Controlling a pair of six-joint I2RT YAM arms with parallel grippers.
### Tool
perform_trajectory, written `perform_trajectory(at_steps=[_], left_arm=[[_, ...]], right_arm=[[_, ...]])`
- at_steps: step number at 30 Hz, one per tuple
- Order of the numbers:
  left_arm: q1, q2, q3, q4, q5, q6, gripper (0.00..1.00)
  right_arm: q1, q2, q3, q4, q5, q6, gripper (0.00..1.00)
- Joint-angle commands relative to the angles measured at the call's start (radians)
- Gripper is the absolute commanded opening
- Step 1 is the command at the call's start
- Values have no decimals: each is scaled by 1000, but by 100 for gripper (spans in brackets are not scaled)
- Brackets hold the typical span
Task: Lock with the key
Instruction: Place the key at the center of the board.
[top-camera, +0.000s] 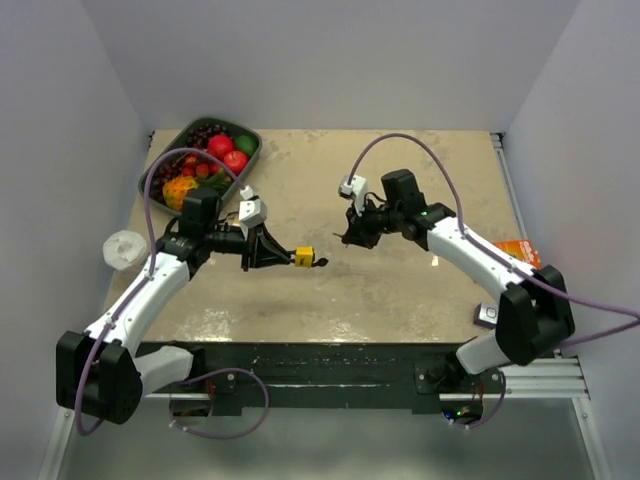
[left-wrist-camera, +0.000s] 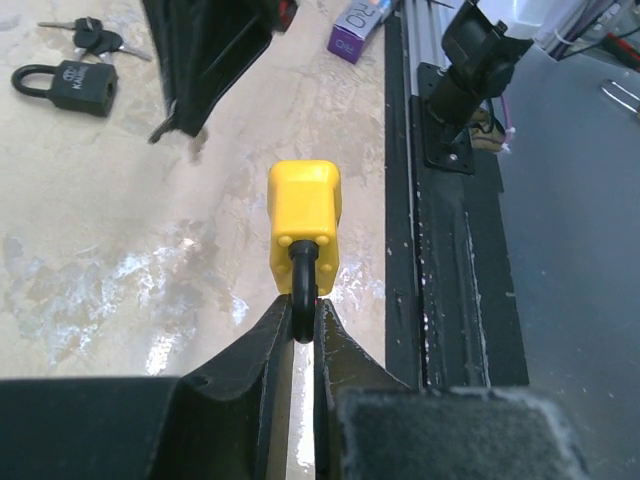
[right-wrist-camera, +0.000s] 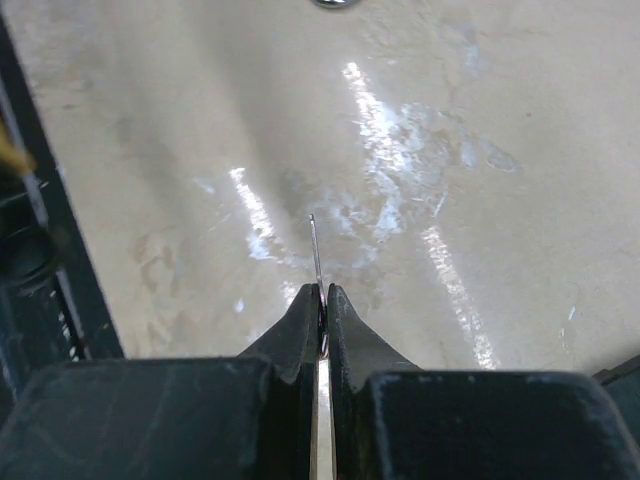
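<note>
1. Now the left fingers (left-wrist-camera: 262, 352) are pressed onto the black curved shackle (left-wrist-camera: 303, 292) of a small yellow box-shaped padlock (left-wrist-camera: 304, 215). They pinch the shackle so that the yellow body sticks out in front of the tips.
2. The padlock body is held well above the beige stained tabletop (top-camera: 400, 290).
3. The right fingers (right-wrist-camera: 352, 342) are pressed together on a thin metal key (right-wrist-camera: 315, 250), seen from its edge. The blade points forward past the tips, over the tabletop.
4. In the top view, the yellow padlock is near the middle of the tabletop, between the two arms. The right fingers are near it, on its right and a little farther back, and the two are apart.
5. A second padlock, black with a metal shackle (left-wrist-camera: 65, 85), lies flat on the tabletop in the left wrist view. A small bunch of black-headed keys (left-wrist-camera: 95, 38) lies just beside it.
6. A dark oval tray of coloured fruit (top-camera: 200, 160) stands at the far left corner.
7. A white round object (top-camera: 125, 248) sits at the left edge and an orange packet (top-camera: 520, 252) at the right edge.
8. A small purple and white box (left-wrist-camera: 355, 20) lies near the front right edge.
</note>
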Motion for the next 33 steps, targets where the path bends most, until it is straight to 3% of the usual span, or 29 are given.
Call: perform_trajectory(at_steps=[1, 7, 13, 27, 30, 33], left_arm=[[6, -58, -57, 243, -17, -137, 0], [6, -70, -103, 369, -44, -218, 0], [5, -62, -109, 393, -46, -234, 0], [5, -50, -117, 334, -51, -188, 0], [5, -41, -112, 286, -60, -178, 0], [3, -30, -100, 249, -72, -165, 0]], right_arm=[[-9, 114, 5, 219, 148, 161, 0], [-64, 284, 54, 271, 161, 219, 0], [-119, 442, 124, 269, 141, 237, 0], [-176, 570, 250, 225, 219, 208, 0], [-178, 572, 253, 216, 233, 188, 9], [-178, 552, 250, 208, 193, 173, 43]])
